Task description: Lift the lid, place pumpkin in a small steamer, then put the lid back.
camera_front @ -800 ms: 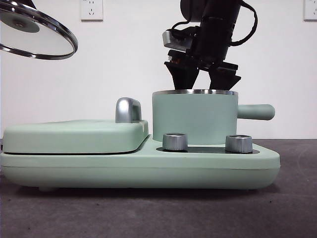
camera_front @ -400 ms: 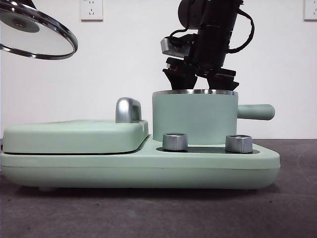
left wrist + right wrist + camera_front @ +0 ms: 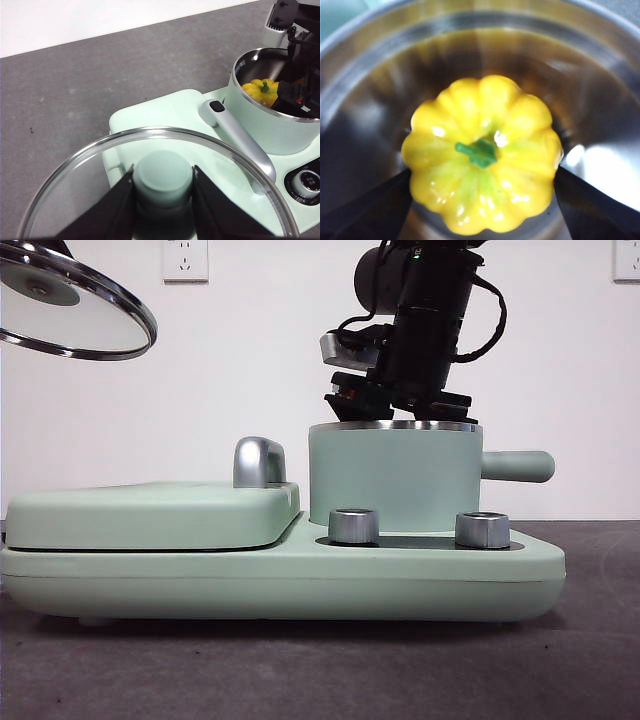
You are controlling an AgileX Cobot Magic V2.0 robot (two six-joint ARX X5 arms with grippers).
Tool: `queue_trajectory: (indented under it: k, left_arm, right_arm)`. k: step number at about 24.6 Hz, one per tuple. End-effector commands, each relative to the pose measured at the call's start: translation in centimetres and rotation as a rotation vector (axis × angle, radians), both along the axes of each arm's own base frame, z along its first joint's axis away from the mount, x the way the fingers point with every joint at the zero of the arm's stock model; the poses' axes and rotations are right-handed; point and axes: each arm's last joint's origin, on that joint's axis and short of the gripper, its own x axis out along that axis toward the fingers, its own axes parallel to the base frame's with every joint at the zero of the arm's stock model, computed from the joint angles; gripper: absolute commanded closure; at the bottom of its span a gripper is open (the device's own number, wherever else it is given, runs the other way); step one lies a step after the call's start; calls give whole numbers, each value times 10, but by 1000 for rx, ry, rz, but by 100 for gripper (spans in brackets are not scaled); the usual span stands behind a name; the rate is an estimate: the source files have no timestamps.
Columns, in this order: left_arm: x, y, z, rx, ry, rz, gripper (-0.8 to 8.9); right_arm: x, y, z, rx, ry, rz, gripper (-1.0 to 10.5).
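Note:
The small steamer stands uncovered on the right half of the appliance base. My right gripper reaches down into it from above, its fingertips below the steel rim. In the right wrist view the right gripper is shut on the pumpkin, one jaw against each side, inside the steel wall of the steamer. My left gripper is shut on the lid's mint knob. It holds the lid tilted, high at the far left. From there the pumpkin shows inside the steamer.
The long mint base carries two silver knobs in front of the steamer. A flat griddle cover with a chrome handle fills its left half. The steamer's side handle points right.
My right gripper has sunk lower into the steamer, so its jaws, seen above the rim a second ago, are now below it. The lid has stayed where it was.

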Motion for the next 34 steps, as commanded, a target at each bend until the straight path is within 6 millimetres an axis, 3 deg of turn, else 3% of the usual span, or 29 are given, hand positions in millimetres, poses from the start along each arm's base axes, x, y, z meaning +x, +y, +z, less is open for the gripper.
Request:
queue_trajectory:
  k: [1,4,9,13,17,20,26,34]
  left_arm:
    - [1,-1,7,-6,-46,-4,804]
    - [1,-1,7,-6,-46,-4,804]
    - [1,-1,7,-6,-46,-4,804]
    - [1,-1,7,-6,-46,-4,804]
    - [1,-1,7,-6,-46,-4,804]
    - [1,-1,7,-6,-47,-5,804]
    - [1,-1,7,-7,-46,-7,805]
    - [1,-1,7,-15,-43,-29,806]
  right_arm:
    - [5,6,-3,2,-2,3,525]
    - [5,6,-3,4,-4,3,437]
    - [3,5,8,13,-18,1,437]
    - [-4,1,45,65,-55,-48,438]
    - [-27,-13,89,130,-166,-50,439]
    - [-47,-24,102,158,-216,-50,444]
    - [-101,-55,97,276,-375,-76,488]
    - [-158,-87,84,328,-462,-74,488]
